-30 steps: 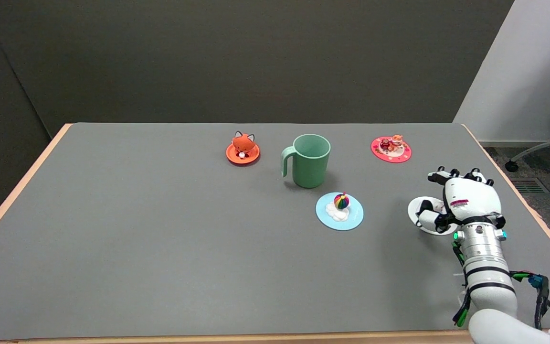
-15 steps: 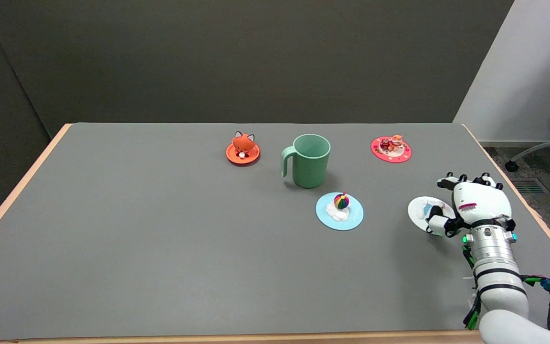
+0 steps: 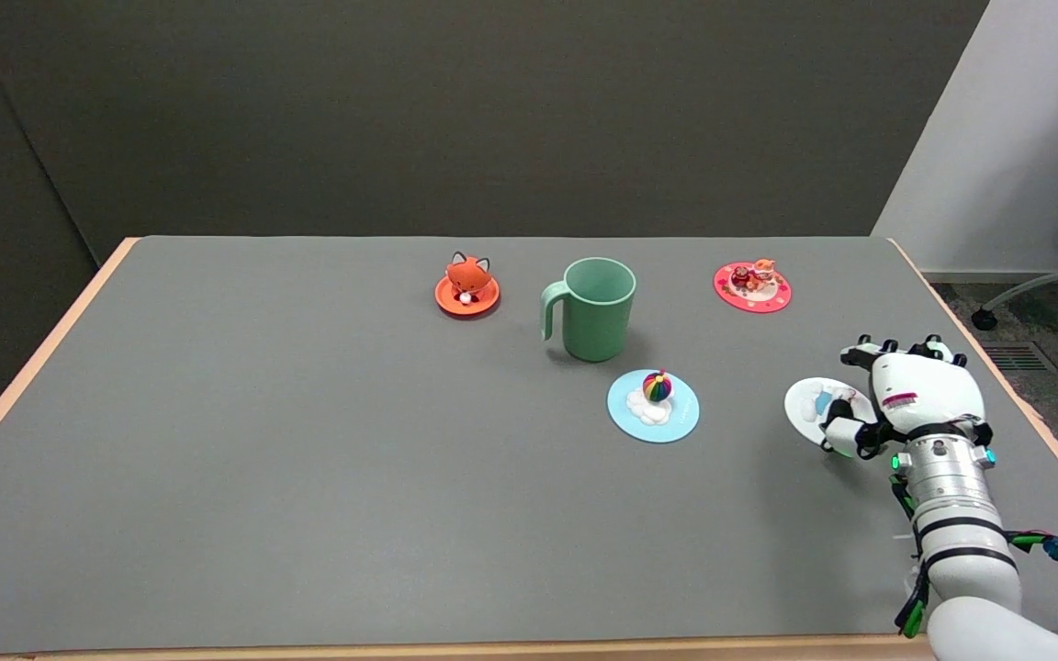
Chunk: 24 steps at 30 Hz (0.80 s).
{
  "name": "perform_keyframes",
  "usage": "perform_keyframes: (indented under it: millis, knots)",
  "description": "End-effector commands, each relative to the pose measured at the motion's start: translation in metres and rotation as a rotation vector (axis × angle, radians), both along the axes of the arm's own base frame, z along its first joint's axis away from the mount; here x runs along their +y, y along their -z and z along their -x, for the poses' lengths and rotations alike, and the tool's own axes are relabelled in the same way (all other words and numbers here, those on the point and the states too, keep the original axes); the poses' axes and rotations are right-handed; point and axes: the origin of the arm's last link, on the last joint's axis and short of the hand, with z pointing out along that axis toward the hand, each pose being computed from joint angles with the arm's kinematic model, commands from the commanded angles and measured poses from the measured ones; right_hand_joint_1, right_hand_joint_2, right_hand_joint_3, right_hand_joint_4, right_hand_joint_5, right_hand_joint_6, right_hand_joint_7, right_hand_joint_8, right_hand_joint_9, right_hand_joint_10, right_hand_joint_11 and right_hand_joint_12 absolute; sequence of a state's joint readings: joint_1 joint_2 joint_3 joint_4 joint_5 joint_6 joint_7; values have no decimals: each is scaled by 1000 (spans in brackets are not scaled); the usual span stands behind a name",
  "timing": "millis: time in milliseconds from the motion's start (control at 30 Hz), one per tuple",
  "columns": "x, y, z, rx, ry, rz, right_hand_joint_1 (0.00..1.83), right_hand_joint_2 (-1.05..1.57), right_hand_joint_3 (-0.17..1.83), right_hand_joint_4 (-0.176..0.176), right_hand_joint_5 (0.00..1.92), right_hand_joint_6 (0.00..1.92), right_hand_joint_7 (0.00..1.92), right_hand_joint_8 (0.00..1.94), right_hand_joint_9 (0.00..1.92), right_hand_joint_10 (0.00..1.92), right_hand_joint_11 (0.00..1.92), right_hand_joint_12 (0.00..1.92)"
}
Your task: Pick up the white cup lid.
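Observation:
The white cup lid lies flat on the grey table at the right, with a small pale blue figure on top. My right hand hovers over the lid's right part, back of the hand up. Its thumb lies across the lid's near right edge, and the other fingers stretch away over the table behind and right of the lid with their tips in view. The lid's right part is covered by the hand. I see no firm hold on the lid.
A green mug stands mid-table. A light blue lid with a rainbow ball lies left of the white lid. A pink lid and an orange fox lid lie farther back. The table's right edge runs close by my hand.
My right hand has drawn back to the right, uncovering more of the white lid, and its thumb has pulled in toward the lid's near right edge. The lid has not moved.

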<state>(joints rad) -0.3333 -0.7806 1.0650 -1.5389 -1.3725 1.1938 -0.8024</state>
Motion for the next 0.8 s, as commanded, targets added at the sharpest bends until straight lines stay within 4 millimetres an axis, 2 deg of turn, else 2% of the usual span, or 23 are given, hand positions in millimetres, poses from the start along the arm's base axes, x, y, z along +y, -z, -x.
perform_keyframes:
  millis: [33,167,800]
  knots:
    - [-1,1,2,-1,16,-11,860,756,973,59,674,178,779,167,794,291,240,1023]
    - [2,1,7,-21,35,0,862,762,960,68,691,180,800,173,791,308,239,1022]
    - [4,6,12,-27,54,-17,860,768,947,71,718,180,825,173,788,321,236,1020]
